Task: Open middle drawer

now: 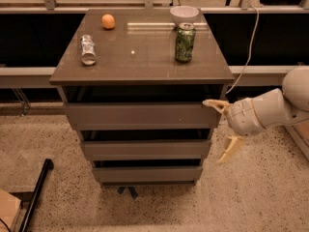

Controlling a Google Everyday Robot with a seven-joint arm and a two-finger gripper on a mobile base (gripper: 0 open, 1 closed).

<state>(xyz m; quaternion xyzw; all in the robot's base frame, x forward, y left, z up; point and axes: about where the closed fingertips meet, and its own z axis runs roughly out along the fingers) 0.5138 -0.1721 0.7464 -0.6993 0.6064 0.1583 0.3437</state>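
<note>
A grey three-drawer cabinet point(72, 76) stands in the middle of the view. Its middle drawer point(145, 149) has a plain grey front and sits flush with the other two. My gripper point(219, 127) is at the cabinet's right front corner, level with the top and middle drawers. It is open and empty: one cream fingertip point(211, 103) touches or nearly touches the top drawer's right end, the other finger point(229, 150) hangs lower, beside the middle drawer's right edge. The white arm comes in from the right.
On the cabinet top are an orange point(108, 21), a crushed silver can point(88, 49) lying down, an upright green can point(185, 42) and a white bowl point(184, 14). A black pole point(36, 192) lies on the speckled floor at lower left. A white cable point(246, 52) hangs at right.
</note>
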